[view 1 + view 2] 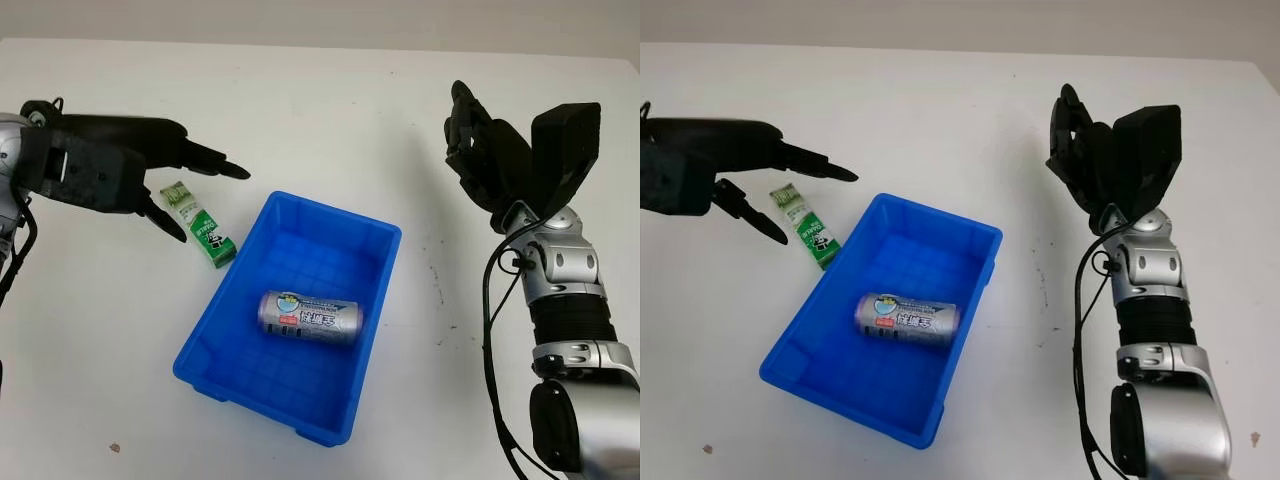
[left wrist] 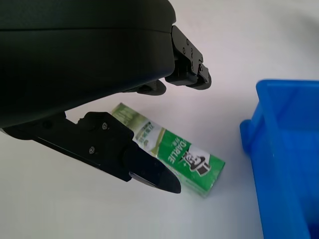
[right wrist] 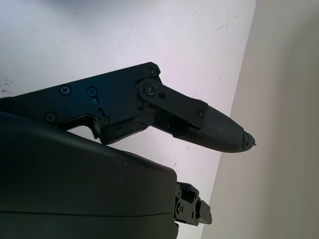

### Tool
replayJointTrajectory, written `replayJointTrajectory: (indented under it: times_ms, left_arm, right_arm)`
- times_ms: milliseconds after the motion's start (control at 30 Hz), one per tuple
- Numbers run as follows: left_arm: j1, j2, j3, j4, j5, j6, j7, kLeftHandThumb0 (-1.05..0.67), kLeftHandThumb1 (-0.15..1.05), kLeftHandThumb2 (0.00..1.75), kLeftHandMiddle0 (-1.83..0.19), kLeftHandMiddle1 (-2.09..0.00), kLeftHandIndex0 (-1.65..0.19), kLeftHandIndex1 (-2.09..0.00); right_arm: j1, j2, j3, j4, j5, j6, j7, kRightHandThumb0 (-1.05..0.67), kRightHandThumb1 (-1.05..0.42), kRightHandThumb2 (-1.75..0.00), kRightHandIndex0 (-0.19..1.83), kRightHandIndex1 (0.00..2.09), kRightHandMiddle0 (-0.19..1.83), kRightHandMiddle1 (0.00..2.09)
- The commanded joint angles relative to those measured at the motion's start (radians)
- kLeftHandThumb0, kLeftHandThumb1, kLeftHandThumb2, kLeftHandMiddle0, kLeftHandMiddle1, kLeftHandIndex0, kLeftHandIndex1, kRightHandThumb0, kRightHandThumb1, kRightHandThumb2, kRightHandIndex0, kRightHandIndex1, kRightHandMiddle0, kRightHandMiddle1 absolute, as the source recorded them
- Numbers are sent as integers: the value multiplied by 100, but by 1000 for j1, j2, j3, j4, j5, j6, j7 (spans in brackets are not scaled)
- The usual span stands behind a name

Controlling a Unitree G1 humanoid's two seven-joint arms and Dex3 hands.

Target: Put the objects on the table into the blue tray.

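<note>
A green and white carton (image 1: 200,225) lies flat on the white table just left of the blue tray (image 1: 372,300). My left hand (image 1: 195,190) hovers over the carton's far end, open, its fingers (image 2: 149,172) on either side of the box (image 2: 172,154) without touching it. A silver can (image 1: 310,318) lies on its side inside the tray. My right hand (image 1: 475,150) is raised above the table to the right of the tray, open and holding nothing.
The tray's near corner (image 1: 330,432) is close to the table's front. White tabletop (image 1: 330,120) stretches behind the tray. Small dark specks (image 1: 436,270) mark the surface right of the tray.
</note>
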Motion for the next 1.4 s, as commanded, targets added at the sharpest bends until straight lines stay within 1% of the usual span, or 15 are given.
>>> replayJointTrajectory:
  times_ms: [0, 200, 267, 300, 333, 367, 400, 433, 500, 600, 833, 933, 1067, 1200, 1367]
  left_arm:
    - [15, 26, 0, -26, -2, 2, -12, -27, 82, 5, -33, -7, -29, -10]
    - [39, 29, -7, -25, 6, -49, 5, -31, 80, 5, -37, -8, -32, -12]
    - [60, 25, -9, -19, 54, -94, 89, -31, 81, 5, -43, -12, -37, -14]
    - [74, 22, -8, -9, 99, -144, 179, -31, 82, 5, -49, -26, -43, -19]
    - [84, 21, -11, 15, 152, -210, 287, -30, 83, 5, -42, -61, -47, -25]
    - [86, 21, -20, 46, 211, -273, 398, -27, 84, 6, -36, -100, -50, -33]
    - [82, 22, -32, 81, 268, -328, 503, -24, 88, 6, -29, -156, -48, -56]
    - [73, 24, -49, 123, 332, -381, 618, -23, 91, 6, -27, -182, -41, -81]
    - [47, 27, -90, 193, 454, -445, 809, -23, 94, 6, -37, -204, -34, -125]
    - [10, 21, -138, 278, 549, -477, 954, -26, 97, 6, -26, -209, -29, -145]
    - [-38, 19, -250, 326, 710, -480, 1148, -31, 101, 6, -17, -206, -23, -148]
    - [-48, 23, -283, 330, 749, -478, 1189, -33, 103, 6, -16, -178, -21, -145]
    - [-60, 27, -329, 330, 794, -464, 1203, -34, 101, 5, -9, -206, -24, -144]
    - [-60, 28, -337, 327, 785, -458, 1197, -33, 101, 5, -15, -209, -24, -148]
    - [-85, 30, -315, 364, 753, -440, 1237, -35, 100, 6, -23, -208, -32, -137]
  right_arm:
    - [-13, 1, -1, 2, 1, -8, -1, -72, -105, -83, -19, 0, -19, 0]
    - [-14, 1, -1, 2, 0, 1, -5, -72, -105, -83, -19, 0, -19, 0]
    - [-14, 2, 0, 6, -1, -6, -3, -72, -105, -82, -19, 0, -19, 0]
    - [-15, 1, 1, 10, -2, -9, -2, -71, -105, -82, -19, 0, -19, 0]
    - [-15, 1, 2, 13, -3, -13, 0, -71, -105, -83, -19, 0, -19, 0]
    - [-15, 1, 1, 15, -2, -17, 2, -71, -105, -83, -19, 0, -19, 0]
    - [-15, 2, 0, 16, -1, -17, 1, -71, -105, -83, -19, 0, -19, 0]
    - [-14, 2, -1, 17, 0, -18, 1, -71, -105, -82, -19, 0, -19, 0]
    - [-12, 1, -3, 16, 1, -21, 4, -71, -105, -82, -19, 0, -19, 0]
    - [-9, -2, -4, 11, 3, -17, 7, -70, -105, -83, -19, 0, -19, 0]
    - [-2, -7, -10, -10, 11, 8, 10, -70, -105, -83, -19, 0, -19, 0]
    - [-1, -6, -12, -12, 16, 10, 11, -69, -105, -83, -19, 0, -19, 0]
    - [-4, -3, -12, -8, 21, 10, 14, -69, -105, -82, -19, 0, -19, 0]
    - [-4, 0, -15, -5, 27, 6, 10, -68, -105, -82, -19, 0, -19, 0]
    - [-1, 0, -13, -8, 29, 6, 6, -68, -105, -81, -19, 0, -19, 0]
